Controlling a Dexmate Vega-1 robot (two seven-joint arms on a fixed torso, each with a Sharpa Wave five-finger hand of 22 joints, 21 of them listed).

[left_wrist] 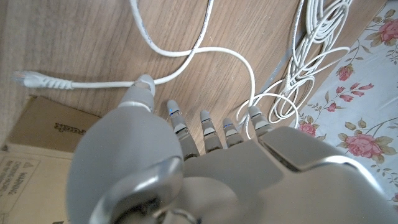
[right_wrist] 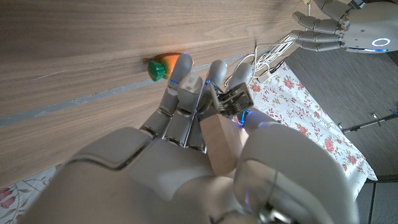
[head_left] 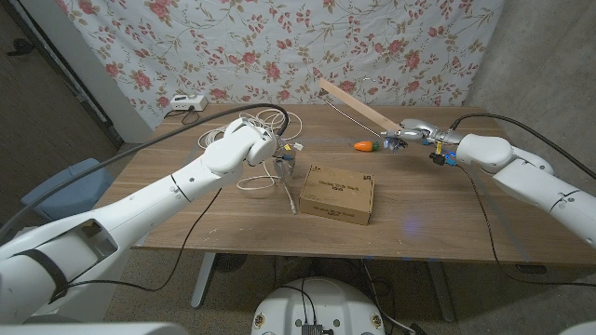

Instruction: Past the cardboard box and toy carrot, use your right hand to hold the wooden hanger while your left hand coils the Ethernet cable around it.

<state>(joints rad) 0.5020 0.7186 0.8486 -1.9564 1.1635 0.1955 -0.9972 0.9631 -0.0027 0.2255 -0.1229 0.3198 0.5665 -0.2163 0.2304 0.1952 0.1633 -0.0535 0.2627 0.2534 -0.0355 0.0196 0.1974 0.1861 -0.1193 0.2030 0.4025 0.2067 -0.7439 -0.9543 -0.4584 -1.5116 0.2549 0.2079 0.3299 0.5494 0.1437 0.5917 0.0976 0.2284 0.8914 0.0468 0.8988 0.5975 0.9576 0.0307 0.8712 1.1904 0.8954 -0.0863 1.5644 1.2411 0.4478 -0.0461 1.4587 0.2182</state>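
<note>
Head view: the left hand (head_left: 276, 158) hovers with spread fingers, holding nothing, over the white Ethernet cable (head_left: 270, 121), which lies coiled and looping on the wooden table (head_left: 419, 200). A cardboard box (head_left: 339, 194) sits mid-table, and a toy carrot (head_left: 364, 146) lies just beyond it. At right, the right hand (head_left: 410, 136) grips the wooden hanger (head_left: 358, 105), raised aslant above the tabletop.

Toy carrot (right_wrist: 166, 66): partly behind right hand (right_wrist: 186, 155) fingers.
Cardboard box (left_wrist: 37, 149): cropped at frame edge, print partly readable.
</note>
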